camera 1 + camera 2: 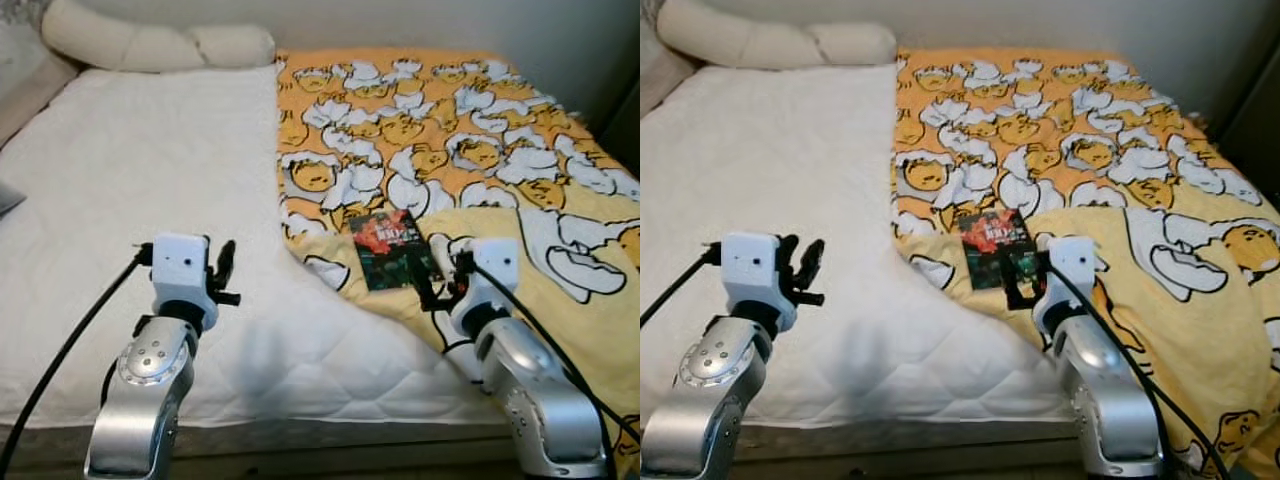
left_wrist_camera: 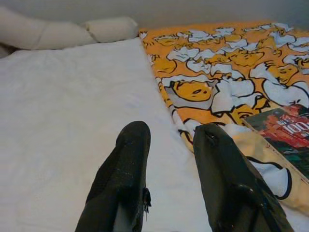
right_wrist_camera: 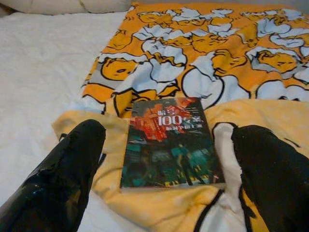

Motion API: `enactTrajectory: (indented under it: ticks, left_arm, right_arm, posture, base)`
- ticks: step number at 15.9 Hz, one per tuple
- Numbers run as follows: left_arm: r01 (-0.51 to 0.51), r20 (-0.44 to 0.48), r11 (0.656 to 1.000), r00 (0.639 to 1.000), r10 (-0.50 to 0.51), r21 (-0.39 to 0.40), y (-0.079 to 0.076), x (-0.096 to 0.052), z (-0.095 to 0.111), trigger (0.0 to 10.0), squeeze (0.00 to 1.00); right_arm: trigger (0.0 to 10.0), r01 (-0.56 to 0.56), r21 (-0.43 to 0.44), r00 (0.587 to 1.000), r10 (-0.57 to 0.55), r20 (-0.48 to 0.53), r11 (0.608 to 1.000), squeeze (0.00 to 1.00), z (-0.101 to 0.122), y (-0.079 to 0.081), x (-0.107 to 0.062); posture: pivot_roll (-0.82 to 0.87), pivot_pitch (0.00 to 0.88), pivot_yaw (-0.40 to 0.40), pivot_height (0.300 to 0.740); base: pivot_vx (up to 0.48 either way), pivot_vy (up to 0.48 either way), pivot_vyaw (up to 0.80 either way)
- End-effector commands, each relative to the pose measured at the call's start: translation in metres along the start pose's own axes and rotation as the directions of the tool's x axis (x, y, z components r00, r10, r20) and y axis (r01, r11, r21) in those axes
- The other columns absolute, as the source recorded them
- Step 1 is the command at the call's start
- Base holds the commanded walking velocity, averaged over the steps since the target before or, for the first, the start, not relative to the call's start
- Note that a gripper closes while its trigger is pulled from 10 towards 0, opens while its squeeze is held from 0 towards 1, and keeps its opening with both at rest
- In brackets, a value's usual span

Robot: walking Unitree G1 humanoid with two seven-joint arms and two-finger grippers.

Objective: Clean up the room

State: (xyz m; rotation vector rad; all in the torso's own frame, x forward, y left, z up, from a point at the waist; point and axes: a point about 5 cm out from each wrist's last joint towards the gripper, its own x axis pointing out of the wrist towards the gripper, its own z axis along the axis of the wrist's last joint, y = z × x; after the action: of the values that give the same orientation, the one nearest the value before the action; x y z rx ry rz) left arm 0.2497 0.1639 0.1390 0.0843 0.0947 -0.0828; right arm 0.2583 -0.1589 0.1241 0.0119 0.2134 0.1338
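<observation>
- We see the book [image 3: 170,143] lying flat on the yellow-orange blanket [image 1: 470,130], on a folded-back part near the front edge of the bed [image 1: 150,200], approx. in the middle.
- Our right claw [image 3: 169,193] is open wide, held in the air well above the bed, not touching yet as far as we can tell.
- Our left claw [image 2: 169,179] is open too and holds nothing; it hovers over the bare white mattress, w/ the blanket edge just beside.
- Risk 1: the book is thin and flat, so the fingers can slide over the cover and only push it away.
- Risk 2: the blanket under it is soft and wrinkled; we can pinch the cloth together w/ the book and drag the fold.
- Risk 3: if the book is pushed toward the blanket's folded edge, it may tip down onto the mattress.
- Room: the white side is wide and free for the left arm; pillows [image 1: 150,45] are well apart at the head end. On the right side, blanket folds are near the arm.
</observation>
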Motion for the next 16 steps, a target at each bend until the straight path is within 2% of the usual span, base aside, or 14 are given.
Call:
enactTrajectory:
  ticks: [1, 5, 9, 12, 15, 16]
  left_arm:
    - [0.012, 0.001, 1.000, 1.000, -0.012, 0.000, -0.0027, 0.0001, 0.0014, 10.0, 0.00]
    - [0.023, 0.017, 1.000, 1.000, -0.023, 0.016, -0.0036, 0.0030, 0.0048, 10.0, 0.00]
    - [0.024, 0.008, 1.000, 1.000, -0.024, 0.001, -0.0054, 0.0046, 0.0043, 10.0, 0.00]
    - [0.028, 0.005, 1.000, 1.000, -0.028, 0.000, -0.0061, 0.0040, 0.0038, 10.0, 0.00]
    - [0.028, 0.002, 1.000, 1.000, -0.028, 0.001, -0.0058, 0.0037, 0.0033, 10.0, 0.00]
    - [0.026, 0.002, 1.000, 1.000, -0.026, 0.001, -0.0054, 0.0036, 0.0034, 10.0, 0.00]
  right_arm:
    - [10.0, 0.020, -0.002, 1.000, -0.020, -0.012, 1.000, 0.00, -0.0018, -0.0056, 0.0001]
    - [10.0, 0.019, 0.000, 1.000, -0.019, -0.010, 1.000, 0.00, -0.0020, -0.0035, -0.0006]
    - [10.0, 0.039, 0.018, 0.999, -0.038, -0.031, 0.999, 0.00, -0.0058, -0.0051, -0.0018]
    - [10.0, 0.036, 0.006, 0.999, -0.036, -0.023, 0.999, 0.00, -0.0045, -0.0056, -0.0015]
    - [10.0, 0.000, -0.041, 0.999, -0.002, -0.033, 0.999, 0.00, -0.0047, -0.0023, -0.0004]
    - [10.0, -0.011, -0.062, 0.999, 0.009, -0.038, 0.998, 0.00, -0.0048, -0.0008, 0.0004]
  posture:
    - [-0.08, 0.000, -0.005, 0.740]
    - [-0.08, 0.000, -0.001, 0.740]
    - [-0.08, 0.000, 0.003, 0.740]
    - [-0.08, 0.000, 0.003, 0.740]
    - [-0.08, 0.000, -0.001, 0.740]
    - [-0.08, 0.000, -0.001, 0.740]
  base:
    - [0.000, 0.000, 0.00]
    - [0.000, 0.000, 0.00]
    - [0.306, 0.000, -0.74]
    - [0.306, 0.000, 0.00]
    - [0.309, 0.000, 0.00]
    - [0.307, 0.000, 0.80]
